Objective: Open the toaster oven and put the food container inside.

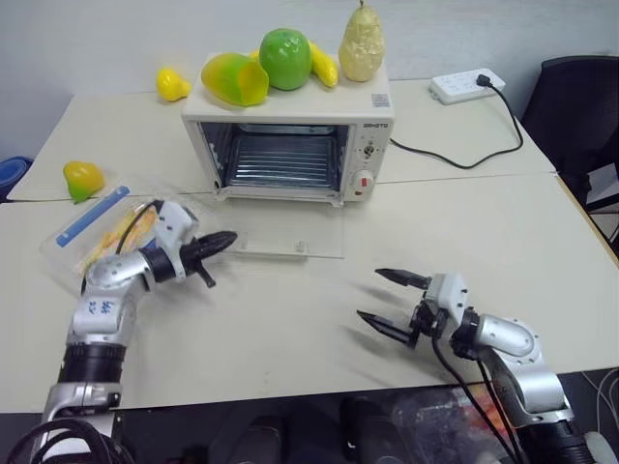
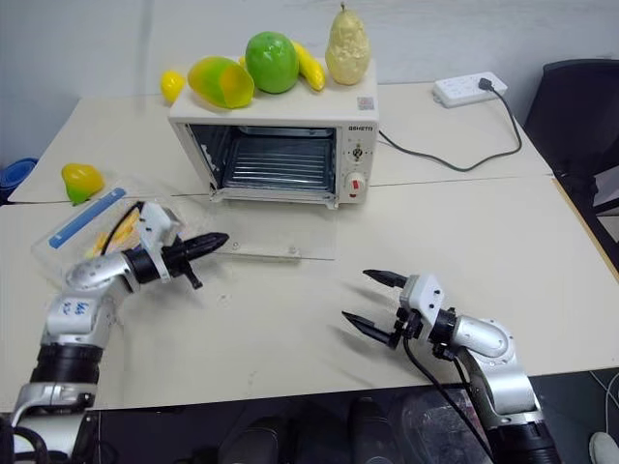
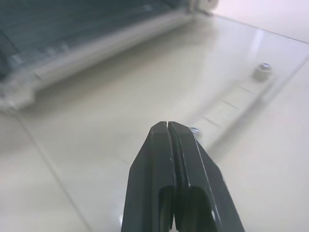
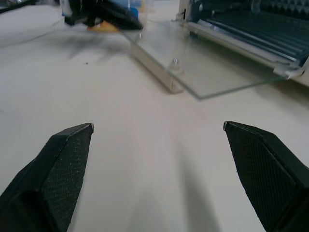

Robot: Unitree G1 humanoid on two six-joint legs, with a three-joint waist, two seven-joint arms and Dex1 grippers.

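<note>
Left gripper (image 1: 224,239) pinched shut, empty, tip at near left corner of toaster oven (image 1: 290,145) glass door, seemingly just above it; door down flat; food container (image 1: 102,224) beside left gripper's wrist; right gripper (image 1: 392,302) spread wide, empty, door well ahead of it.

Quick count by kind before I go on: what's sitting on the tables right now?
Oven: 1
Food container: 1
Toy fruit: 6, namely a green apple, a pear, a banana and a yellow-green piece on the oven, plus two yellow pieces on the table
Power strip: 1
Total: 9
</note>
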